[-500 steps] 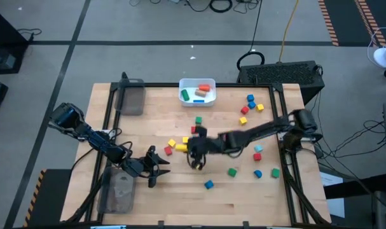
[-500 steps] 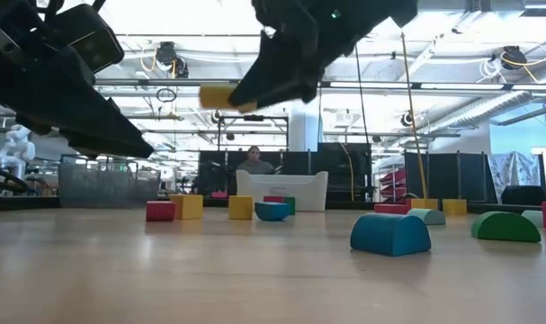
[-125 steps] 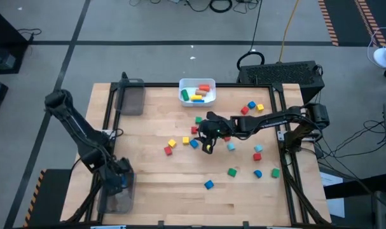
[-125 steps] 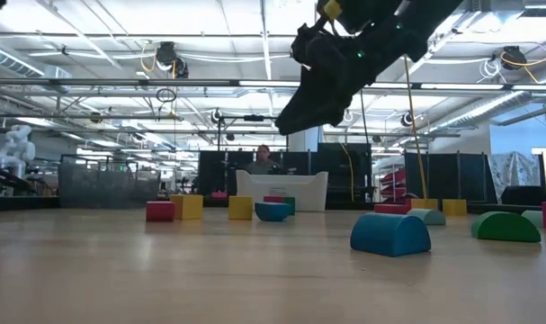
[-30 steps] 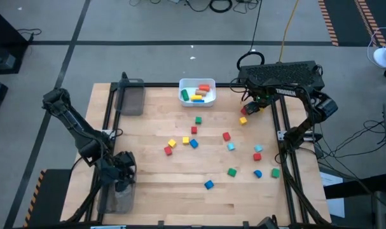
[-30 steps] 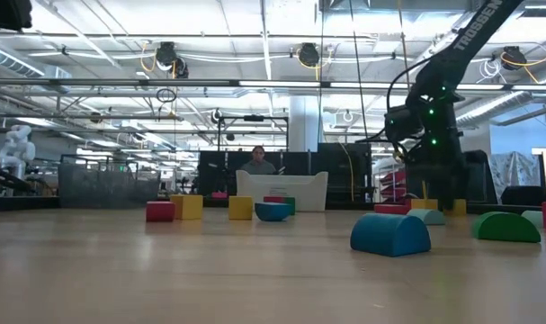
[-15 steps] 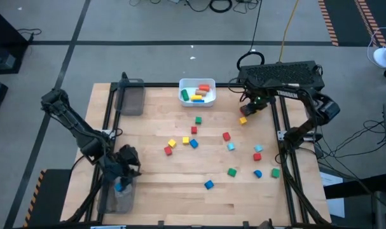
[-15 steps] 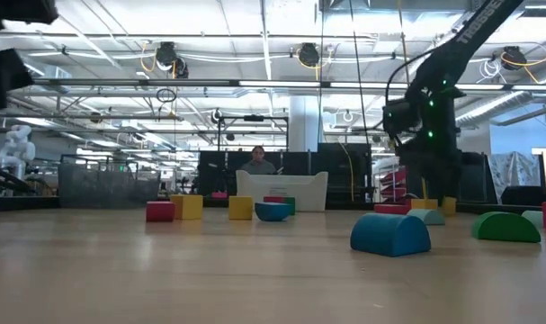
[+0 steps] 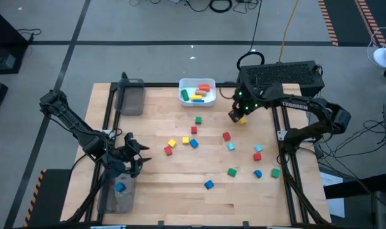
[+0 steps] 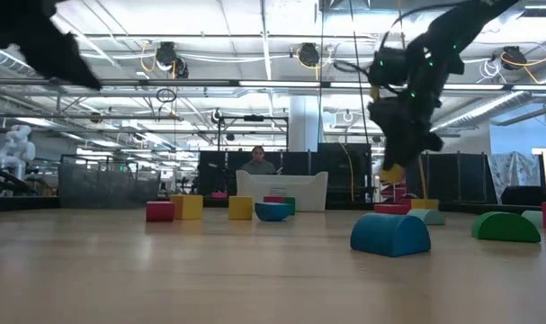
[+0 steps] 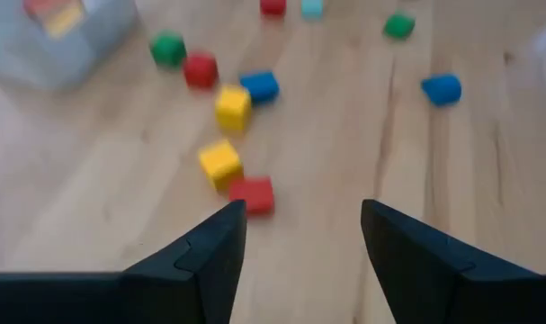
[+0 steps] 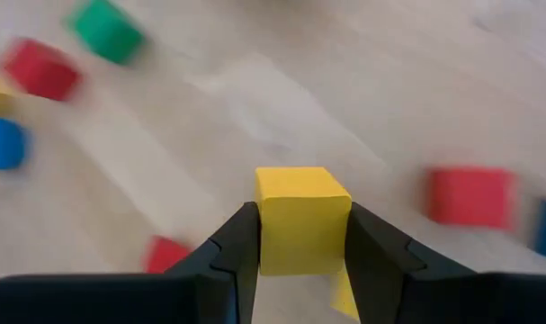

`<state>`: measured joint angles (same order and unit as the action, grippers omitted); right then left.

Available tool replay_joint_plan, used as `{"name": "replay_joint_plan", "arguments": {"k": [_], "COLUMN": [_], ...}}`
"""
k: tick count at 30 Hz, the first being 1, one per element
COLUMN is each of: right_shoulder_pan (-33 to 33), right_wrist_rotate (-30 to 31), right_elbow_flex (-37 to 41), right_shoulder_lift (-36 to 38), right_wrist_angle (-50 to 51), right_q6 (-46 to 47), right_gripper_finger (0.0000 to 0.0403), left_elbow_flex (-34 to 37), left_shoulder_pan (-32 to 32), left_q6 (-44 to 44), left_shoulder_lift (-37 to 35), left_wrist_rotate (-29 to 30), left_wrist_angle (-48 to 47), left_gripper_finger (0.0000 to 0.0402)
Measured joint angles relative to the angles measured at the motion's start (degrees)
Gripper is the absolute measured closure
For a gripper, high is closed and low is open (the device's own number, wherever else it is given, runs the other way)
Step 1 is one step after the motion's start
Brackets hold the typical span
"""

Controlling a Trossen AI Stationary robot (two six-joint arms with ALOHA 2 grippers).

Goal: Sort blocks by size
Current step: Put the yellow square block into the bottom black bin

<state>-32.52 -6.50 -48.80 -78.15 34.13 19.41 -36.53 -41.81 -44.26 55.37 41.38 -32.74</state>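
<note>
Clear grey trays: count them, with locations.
2. One tray left of the white bin; the other tray by the left arm's base, holding a blue block.

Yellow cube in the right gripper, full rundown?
The yellow cube is a small, plain, matte block that looks like painted wood, with sharp edges and one flat face toward the wrist camera. It sits clamped between the two dark fingers of the right gripper, one on each side face. In the low view it hangs clear above the table, near the far right part, touching nothing else.
</note>
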Motion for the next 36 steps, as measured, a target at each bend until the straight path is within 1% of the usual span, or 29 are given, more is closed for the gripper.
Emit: {"name": "replay_joint_plan", "arguments": {"k": [5, 8, 11, 14, 17, 22, 26, 33, 36], "right_shoulder_pan": [8.03, 12.66, 16.78, 20.48, 23.5, 26.92, 28.89, 31.36, 31.59], "right_wrist_rotate": [-0.02, -0.16, -1.38, -1.36, -1.31, -1.15, -1.2, -1.4, -1.5], "right_elbow_flex": [0.0, 0.0, -0.04, -0.11, -0.07, -0.04, -0.07, -0.07, -0.07], "right_shoulder_lift": [-0.42, -0.77, -1.23, -2.04, -3.46, -7.53, -10.57, -14.56, -16.76], "right_wrist_angle": [-9.45, -16.01, -23.39, -30.61, -35.54, -44.93, -53.76, -65.7, -68.06], "right_q6": [3.21, 4.75, 6.07, 7.45, 8.27, 9.7, 10.0, 11.79, 14.17], "right_gripper_finger": [0.0286, 0.0286, 0.0286, 0.0286, 0.0286, 0.0286, 0.0286, 0.0286, 0.0286], "left_elbow_flex": [0.0, 0.01, 0.02, 0.03, 0.07, 0.07, 0.07, 0.07, 0.07], "left_shoulder_pan": [0.81, 1.31, 1.97, 3.16, 4.77, 8.05, 10.41, 13.55, 14.68], "left_q6": [8.65, 13.05, 16.92, 20.93, 26.86, 38.73, 46.08, 53.91, 57.98], "left_shoulder_lift": [0.05, 0.59, 1.82, 3.69, 6.04, 10.86, 14.27, 18.07, 19.26], "left_wrist_rotate": [4.96, 6.71, 7.4, 8.83, 10.76, 11.68, 11.66, 11.25, 9.26], "left_wrist_angle": [6.18, 8.83, 10.83, 12.96, 17.07, 26.97, 34.69, 42.94, 46.02], "left_gripper_finger": [0.018, 0.018, 0.018, 0.018, 0.018, 0.018, 0.018, 0.018, 0.018]}}
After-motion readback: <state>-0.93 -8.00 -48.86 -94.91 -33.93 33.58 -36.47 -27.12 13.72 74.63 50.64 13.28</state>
